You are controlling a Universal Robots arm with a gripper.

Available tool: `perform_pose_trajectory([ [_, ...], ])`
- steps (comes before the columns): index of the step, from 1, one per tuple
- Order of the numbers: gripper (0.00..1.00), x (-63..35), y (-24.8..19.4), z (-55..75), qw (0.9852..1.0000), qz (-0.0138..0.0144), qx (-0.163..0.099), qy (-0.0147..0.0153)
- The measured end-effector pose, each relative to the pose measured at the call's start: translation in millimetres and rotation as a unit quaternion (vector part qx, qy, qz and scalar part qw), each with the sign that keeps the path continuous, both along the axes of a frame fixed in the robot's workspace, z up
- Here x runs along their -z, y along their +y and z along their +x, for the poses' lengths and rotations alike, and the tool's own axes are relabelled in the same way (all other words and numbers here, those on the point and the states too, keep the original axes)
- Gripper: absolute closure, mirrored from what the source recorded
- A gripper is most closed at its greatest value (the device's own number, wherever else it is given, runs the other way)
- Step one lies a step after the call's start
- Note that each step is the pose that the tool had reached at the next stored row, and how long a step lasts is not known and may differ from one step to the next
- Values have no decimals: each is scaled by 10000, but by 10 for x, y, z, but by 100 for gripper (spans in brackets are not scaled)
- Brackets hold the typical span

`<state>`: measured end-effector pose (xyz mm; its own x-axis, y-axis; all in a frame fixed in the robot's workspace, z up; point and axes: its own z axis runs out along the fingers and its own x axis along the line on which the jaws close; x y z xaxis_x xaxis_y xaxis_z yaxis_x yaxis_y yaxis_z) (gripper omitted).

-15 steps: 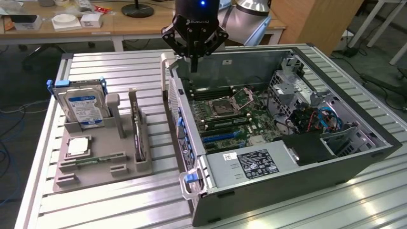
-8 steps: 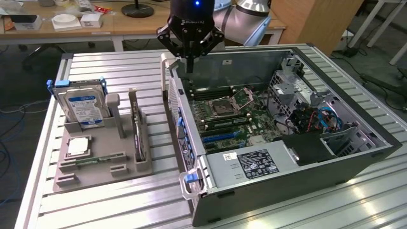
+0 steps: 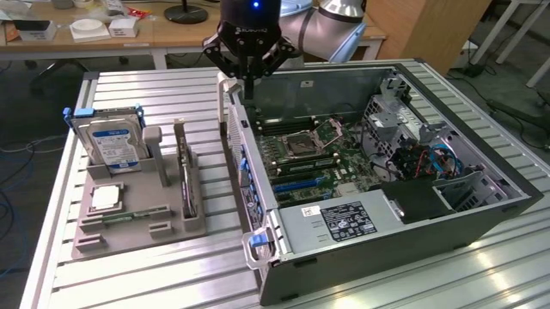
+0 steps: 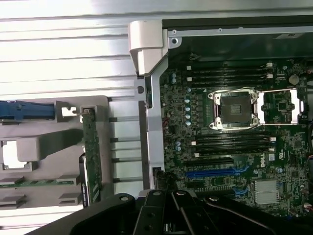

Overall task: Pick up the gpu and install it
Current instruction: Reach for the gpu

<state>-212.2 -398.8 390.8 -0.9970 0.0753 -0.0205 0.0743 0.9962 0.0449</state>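
Ribbed aluminium slats form the table (image 3: 154, 90), with wooden desks (image 3: 103, 45) behind the gripper (image 3: 249, 95). Below it, towards the exterior view's left, a moulded grey holder (image 3: 129, 225) carries a boxy silver hard drive (image 3: 112, 145). Nearer the gripper, the thin dark gpu (image 3: 184, 177) stands on edge in its slot. The black gripper, clenched on nothing, hangs over the open steel computer case (image 3: 387, 257) and its green motherboard (image 3: 310, 161).

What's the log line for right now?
gripper above case edge | gpu in holder | not picked yet
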Motion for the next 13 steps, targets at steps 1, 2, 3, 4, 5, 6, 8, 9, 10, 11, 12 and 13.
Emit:
perform_pose_trajectory([
  [1, 90, 0, 0, -17, 10000, 0, 0, 1],
  [2, 90, 1, 0, -33, 10000, 0, 0, 1],
  [3, 90, 2, 0, -50, 10000, 0, 0, 1],
  [4, 90, 2, 0, -66, 10000, 0, 1, 1],
  [5, 90, 3, 0, -81, 10000, 0, 0, 2],
  [6, 90, 4, 0, -97, 10000, 0, 0, 2],
  [8, 90, 5, 0, -128, 10000, 0, 0, 3],
  [9, 90, 6, 0, -141, 10000, 0, 0, 4],
  [10, 90, 7, 0, -156, 10000, 0, 0, 5],
  [11, 90, 7, 0, -170, 10000, 0, 0, 5],
  [12, 90, 8, 0, -183, 10000, 0, 0, 6],
  [13, 90, 9, 0, -198, 10000, 0, 0, 7],
])
